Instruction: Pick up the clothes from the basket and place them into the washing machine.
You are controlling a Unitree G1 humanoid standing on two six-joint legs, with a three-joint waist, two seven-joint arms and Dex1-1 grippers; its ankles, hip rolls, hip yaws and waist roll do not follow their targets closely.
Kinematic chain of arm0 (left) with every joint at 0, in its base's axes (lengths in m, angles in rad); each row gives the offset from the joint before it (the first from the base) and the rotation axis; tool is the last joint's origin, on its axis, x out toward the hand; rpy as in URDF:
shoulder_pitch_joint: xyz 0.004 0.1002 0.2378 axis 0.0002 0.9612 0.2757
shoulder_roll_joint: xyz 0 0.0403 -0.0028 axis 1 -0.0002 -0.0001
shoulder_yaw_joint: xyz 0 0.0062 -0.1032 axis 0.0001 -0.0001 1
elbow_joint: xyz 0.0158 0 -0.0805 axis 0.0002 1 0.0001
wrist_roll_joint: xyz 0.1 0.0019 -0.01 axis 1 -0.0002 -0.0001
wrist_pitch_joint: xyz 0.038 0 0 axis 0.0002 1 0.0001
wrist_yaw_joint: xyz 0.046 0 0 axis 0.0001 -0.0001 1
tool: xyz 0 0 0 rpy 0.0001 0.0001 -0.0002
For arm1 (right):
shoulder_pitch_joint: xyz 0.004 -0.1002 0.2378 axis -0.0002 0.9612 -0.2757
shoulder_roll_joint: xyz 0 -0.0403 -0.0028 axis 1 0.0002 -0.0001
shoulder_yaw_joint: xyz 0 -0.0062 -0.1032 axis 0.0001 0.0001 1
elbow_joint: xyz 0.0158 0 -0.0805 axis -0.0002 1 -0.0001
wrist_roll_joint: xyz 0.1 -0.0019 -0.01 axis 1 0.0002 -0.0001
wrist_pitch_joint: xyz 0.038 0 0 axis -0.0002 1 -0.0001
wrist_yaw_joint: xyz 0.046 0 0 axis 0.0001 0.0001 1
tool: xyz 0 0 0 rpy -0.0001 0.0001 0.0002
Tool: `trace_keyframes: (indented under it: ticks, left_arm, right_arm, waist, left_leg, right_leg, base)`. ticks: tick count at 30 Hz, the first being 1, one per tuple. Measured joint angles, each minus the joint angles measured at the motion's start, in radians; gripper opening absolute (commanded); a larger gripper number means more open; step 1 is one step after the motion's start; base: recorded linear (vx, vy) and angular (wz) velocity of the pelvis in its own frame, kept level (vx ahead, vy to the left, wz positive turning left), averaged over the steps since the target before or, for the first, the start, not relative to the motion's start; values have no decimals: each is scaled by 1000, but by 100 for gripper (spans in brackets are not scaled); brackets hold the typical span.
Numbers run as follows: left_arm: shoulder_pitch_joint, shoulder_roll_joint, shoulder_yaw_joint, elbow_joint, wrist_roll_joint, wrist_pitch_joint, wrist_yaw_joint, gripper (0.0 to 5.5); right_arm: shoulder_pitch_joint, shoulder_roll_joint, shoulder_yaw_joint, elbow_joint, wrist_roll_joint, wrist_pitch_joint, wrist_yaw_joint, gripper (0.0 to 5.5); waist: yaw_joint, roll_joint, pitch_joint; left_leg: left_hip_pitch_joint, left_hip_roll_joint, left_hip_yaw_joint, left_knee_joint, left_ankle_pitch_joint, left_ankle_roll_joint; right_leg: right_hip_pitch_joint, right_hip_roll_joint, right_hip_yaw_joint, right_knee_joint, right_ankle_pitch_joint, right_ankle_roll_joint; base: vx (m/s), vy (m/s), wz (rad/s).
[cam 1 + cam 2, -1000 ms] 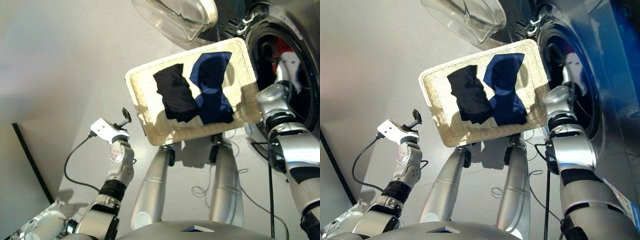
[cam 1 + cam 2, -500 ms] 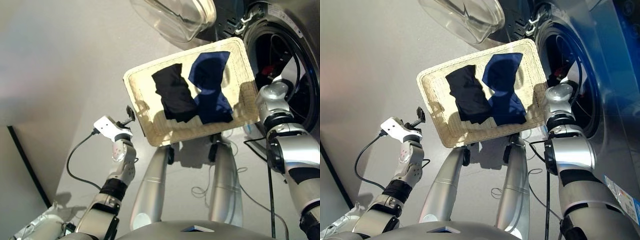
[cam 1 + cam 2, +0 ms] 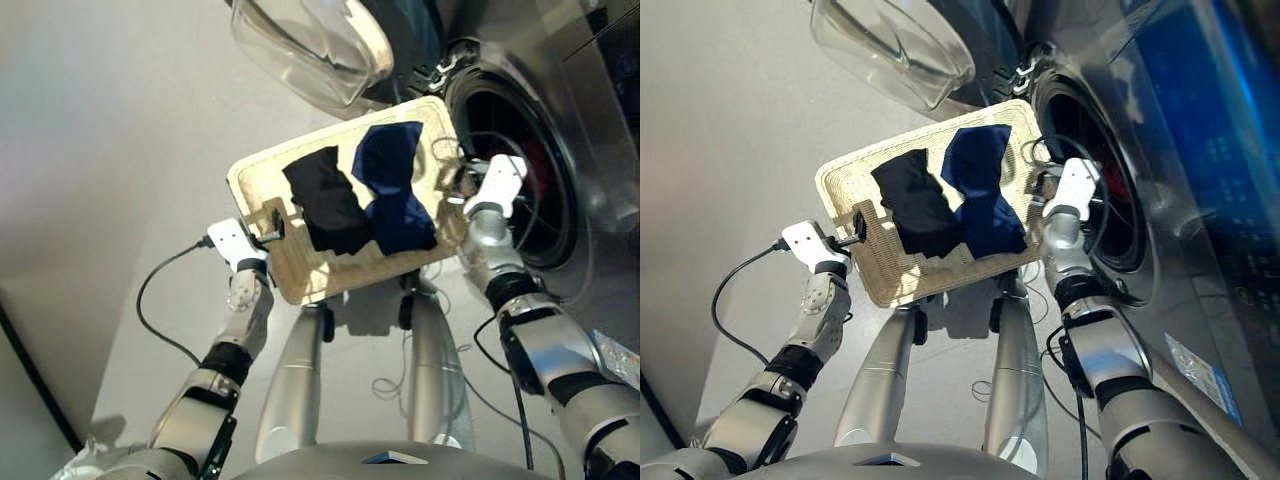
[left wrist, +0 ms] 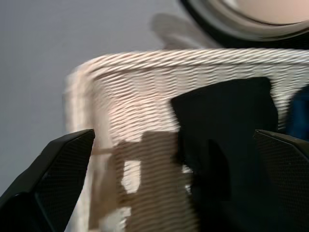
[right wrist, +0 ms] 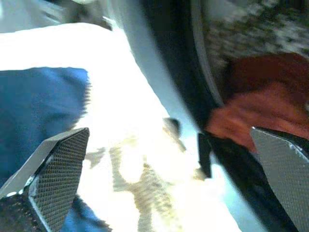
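Note:
The cream woven basket (image 3: 256, 172) holds a black garment (image 3: 325, 201) and, beside it, a navy blue garment (image 3: 392, 186). My left gripper (image 3: 272, 228) is open at the basket's left rim, aimed at the black garment (image 4: 227, 125). Over the basket's right edge, just outside the drum hole of the dark grey washing machine (image 3: 560, 250), my right gripper (image 3: 455, 182) is open with nothing in it. The orange-red garment (image 5: 263, 108) lies inside the drum. The navy garment (image 5: 38, 106) also shows in the right wrist view.
The machine's round glass door (image 3: 305, 50) hangs open just beyond the basket's far edge. A black cable (image 3: 150, 300) loops from my left wrist over the grey floor. A thin white cord (image 3: 390, 385) lies on the floor below the basket.
My right gripper has come out of the drum to the basket's right edge, leaving the orange-red garment inside. My left gripper has risen to the basket's left rim. The camera has shifted too.

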Motion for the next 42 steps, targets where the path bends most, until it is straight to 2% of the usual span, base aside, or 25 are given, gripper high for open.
trace_keyframes:
  ticks: [3,4,5,6,10,13,17,20,25,27,30,34,35,38,40,41,42]
  left_arm:
    - [-27,-9,-18,39,11,12,-1,550]
    - [-42,-17,-20,51,16,12,-1,550]
    - [-47,-19,-28,79,16,16,-1,550]
    - [-60,-21,-28,92,16,24,-1,550]
    - [-127,-44,-28,165,22,40,10,550]
    - [-160,-51,-27,199,30,46,18,550]
    - [-198,-52,-9,247,29,54,26,550]
    - [-229,-49,4,298,30,66,37,550]
    - [-266,-15,63,323,29,74,66,550]
    - [-281,-3,79,333,28,73,72,0]
    - [-291,-2,103,334,14,69,87,0]
    - [-272,-10,92,279,13,64,88,0]
    - [-265,-10,89,263,13,63,87,0]
    - [-246,-22,65,235,6,59,86,0]
    - [-227,-33,55,197,-11,53,79,0]
    - [-217,-39,48,181,-16,49,74,0]
    - [-208,-49,48,164,-24,41,64,0]
  right_arm:
    - [41,6,54,-93,-39,-5,30,550]
    - [57,19,57,-112,-39,-5,31,550]
    - [71,30,66,-125,-43,-5,36,550]
    - [78,31,85,-136,-51,-5,43,550]
    - [141,32,129,-235,-74,-5,66,550]
    - [146,26,150,-283,-74,-4,83,550]
    - [145,13,198,-399,-75,-4,113,550]
    - [152,13,206,-425,-75,-4,119,550]
    - [163,-6,204,-502,-74,-5,141,550]
    - [167,-15,205,-512,-74,-5,145,550]
    - [191,-21,204,-512,-74,-5,150,550]
    - [208,-20,206,-508,-78,-5,157,550]
    - [200,-20,205,-503,-103,-5,157,550]
    - [195,-22,225,-466,-159,-5,158,550]
    - [186,-27,254,-437,-202,-5,160,550]
    - [177,-26,269,-418,-223,-3,160,550]
    - [180,-27,287,-389,-252,-2,160,550]
  waist:
    - [-20,-8,-5]
    - [-24,-13,-7]
    - [-25,-23,-13]
    - [-32,-25,-15]
    - [-55,-29,-20]
    - [-58,-32,-22]
    - [-78,-33,-22]
    - [-101,-36,-22]
    - [-134,-50,-23]
    - [-144,-57,-19]
    - [-148,-67,-13]
    - [-145,-68,-12]
    - [-142,-69,-11]
    - [-142,-73,-8]
    - [-126,-73,-6]
    - [-109,-73,-6]
    - [-104,-74,-5]
  left_leg:
    - [5,1,12,0,-5,0]
    - [8,3,17,-3,-7,1]
    - [9,6,27,-5,-7,2]
    - [7,7,24,-1,-13,5]
    - [-22,10,32,5,-15,4]
    - [-67,15,53,44,-32,7]
    - [-152,28,56,163,-93,8]
    - [-184,37,57,211,-113,6]
    - [-258,50,64,271,-135,9]
    - [-277,55,65,285,-140,8]
    - [-276,57,64,283,-141,7]
    - [-266,55,61,268,-136,4]
    - [-256,51,60,252,-132,5]
    - [-197,40,56,189,-101,1]
    - [-135,34,49,99,-65,-3]
    - [-103,31,45,62,-46,-11]
    - [-49,28,38,-5,-20,-14]
  right_leg:
    - [3,3,5,-6,6,-8]
    - [5,6,11,-14,0,1]
    - [3,11,22,-19,8,-2]
    - [0,11,24,-19,7,4]
    - [-24,17,31,-33,16,3]
    - [-67,26,49,-21,28,-3]
    - [-133,50,85,18,29,2]
    - [-152,62,88,32,26,8]
    - [-223,79,109,58,29,13]
    - [-239,85,110,64,31,10]
    - [-241,87,113,65,31,10]
    - [-234,83,111,64,31,9]
    - [-227,77,110,59,32,8]
    - [-184,64,103,33,33,6]
    - [-136,48,87,-15,42,0]
    - [-110,43,77,-31,47,-5]
    - [-70,42,67,-63,51,-10]
  base:
    - [-32,7,-23]
    - [87,-15,-196]
    - [4,1,-204]
    - [0,7,-193]
    - [0,0,0]
    - [3,7,-75]
    - [24,8,-335]
    - [10,5,-70]
    - [4,1,-38]
    - [0,0,0]
    - [0,0,0]
    - [0,0,0]
    - [0,0,0]
    - [-29,-18,124]
    - [-78,-26,215]
    - [43,-37,216]
    - [0,0,0]
